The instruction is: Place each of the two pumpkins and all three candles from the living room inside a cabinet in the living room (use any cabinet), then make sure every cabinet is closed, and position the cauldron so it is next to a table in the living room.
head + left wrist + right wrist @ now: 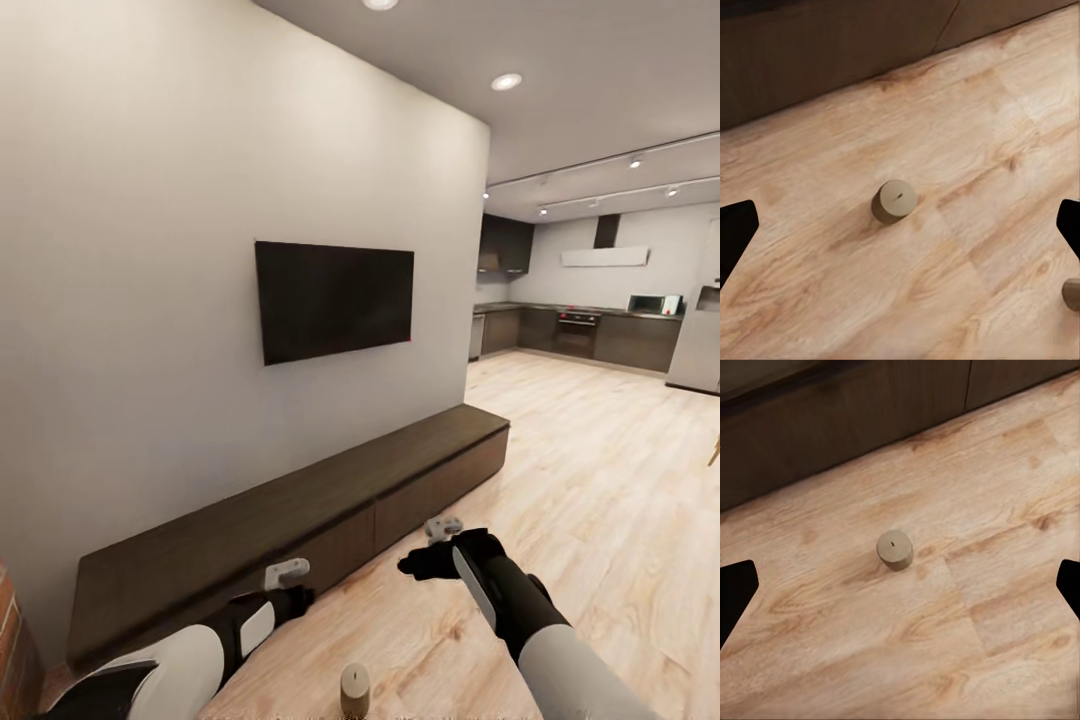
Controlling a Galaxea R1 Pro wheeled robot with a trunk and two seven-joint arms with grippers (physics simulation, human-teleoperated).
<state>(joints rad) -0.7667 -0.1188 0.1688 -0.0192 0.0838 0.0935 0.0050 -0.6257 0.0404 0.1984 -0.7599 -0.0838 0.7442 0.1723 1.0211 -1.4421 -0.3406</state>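
Head view: candle [355, 688] on wood floor [600, 480] near cabinet [300, 510].

Bare wooden floor [600, 480] stretches wide open to the right, toward the kitchen, with nothing on it in the way. On the left the long low cabinet [300, 520] runs along the white wall [150, 250], its door panels shut flush, so no way inside; its flat top is free, with the television [335, 298] hanging well above it. Both end effectors, left [287, 572] and right [443, 527], hang just in front of the cabinet's face with their fingers spread wide. 1 candle [355, 688] stands upright on the floor between the arms, apart from the cabinet, open floor all around it. A brick edge [12, 650] closes the far left corner
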